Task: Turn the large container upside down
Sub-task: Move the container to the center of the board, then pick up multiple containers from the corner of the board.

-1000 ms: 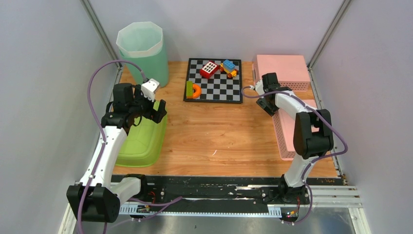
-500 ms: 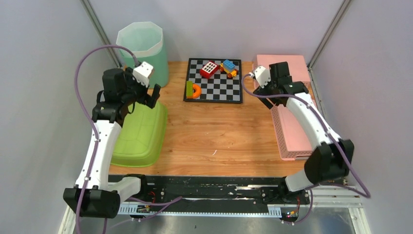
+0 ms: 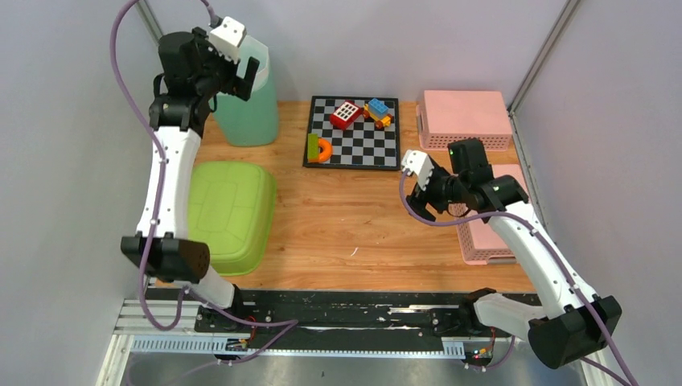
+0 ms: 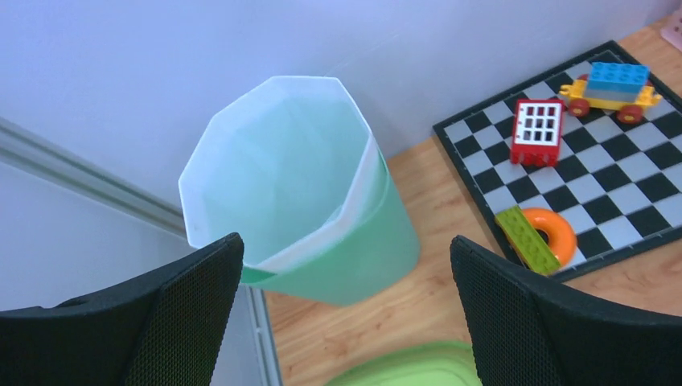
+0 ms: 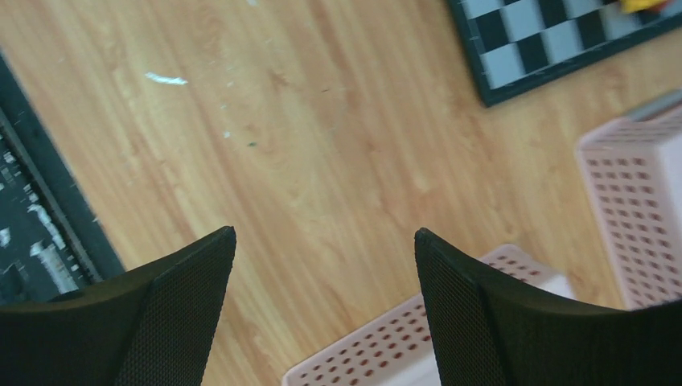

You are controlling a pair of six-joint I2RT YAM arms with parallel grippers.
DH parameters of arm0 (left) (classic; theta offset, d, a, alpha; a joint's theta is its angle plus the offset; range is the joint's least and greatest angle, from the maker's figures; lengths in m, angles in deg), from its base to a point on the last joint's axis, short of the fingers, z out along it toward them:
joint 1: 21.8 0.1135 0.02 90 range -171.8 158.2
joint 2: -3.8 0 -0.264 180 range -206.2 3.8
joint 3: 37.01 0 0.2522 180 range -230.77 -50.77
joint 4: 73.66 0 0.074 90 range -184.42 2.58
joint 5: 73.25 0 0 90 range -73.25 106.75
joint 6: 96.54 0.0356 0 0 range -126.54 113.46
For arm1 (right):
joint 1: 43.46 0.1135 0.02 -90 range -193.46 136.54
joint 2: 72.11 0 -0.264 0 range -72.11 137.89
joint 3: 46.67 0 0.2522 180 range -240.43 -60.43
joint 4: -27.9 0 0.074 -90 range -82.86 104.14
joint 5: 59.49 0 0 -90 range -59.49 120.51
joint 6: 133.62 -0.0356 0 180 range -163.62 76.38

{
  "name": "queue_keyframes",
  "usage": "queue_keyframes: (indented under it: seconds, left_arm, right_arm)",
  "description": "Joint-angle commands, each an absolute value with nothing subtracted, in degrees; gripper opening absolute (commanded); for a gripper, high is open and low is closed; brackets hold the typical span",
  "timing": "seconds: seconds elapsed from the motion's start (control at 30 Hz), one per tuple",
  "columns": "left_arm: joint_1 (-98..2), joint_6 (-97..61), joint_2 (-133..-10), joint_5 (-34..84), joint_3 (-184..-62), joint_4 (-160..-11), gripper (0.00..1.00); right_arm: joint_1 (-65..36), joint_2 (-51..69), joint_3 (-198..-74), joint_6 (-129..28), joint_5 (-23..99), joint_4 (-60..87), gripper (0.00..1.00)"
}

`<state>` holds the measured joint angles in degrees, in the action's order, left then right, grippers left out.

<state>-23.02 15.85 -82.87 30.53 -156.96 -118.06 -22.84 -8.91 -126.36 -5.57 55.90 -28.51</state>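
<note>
The large container, which I take to be the teal bin, stands on the left side of the tabletop, near the back edge. Its mouth faces up and its base is down, so I judge the flip still to be done.

My left gripper hangs high over the teal bin at the back left, fingers spread wide and holding nothing. My right gripper hovers over bare wood beside the nearer pink basket, also spread and empty.

By count: one green tub, one teal bin with a white liner and two pink baskets, the second being at the back right. One checkerboard carries four toy pieces: a red block, a blue and yellow wheeled toy, a green brick and an orange ring.
</note>
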Motion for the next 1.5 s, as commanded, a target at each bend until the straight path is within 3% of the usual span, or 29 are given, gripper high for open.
queue_keyframes:
  seconds: [0.0,0.23,1.03,1.17,1.47]
  left_arm:
    - [-22.78,17.72,-93.54,27.68,-167.3,-121.82,1.0]
    - [-22.77,19.27,-108.4,28.42,-183.34,-130.5,1.0]
    - [-22.77,21.97,-117.25,26.43,-179.44,-129.73,1.0]
    - [-22.77,23.51,-118.21,25.94,-179.48,-130.29,0.94]
    - [-22.77,26.15,-119.76,26.36,-179.51,-132.25,0.7]
  right_arm:
    - [-22.11,-10.15,-121.62,-2.39,66.01,-30.54,0.84]
    - [-22.11,-9.35,-117.66,-1.12,66.3,-28.21,0.84]
    - [-22.11,-8.35,-115.19,-0.64,66.63,-26.23,0.84]
    - [-22.11,-8.14,-115.1,-0.65,66.68,-26.18,0.84]
    - [-22.11,-8.14,-115.13,-0.98,66.57,-26.02,0.84]
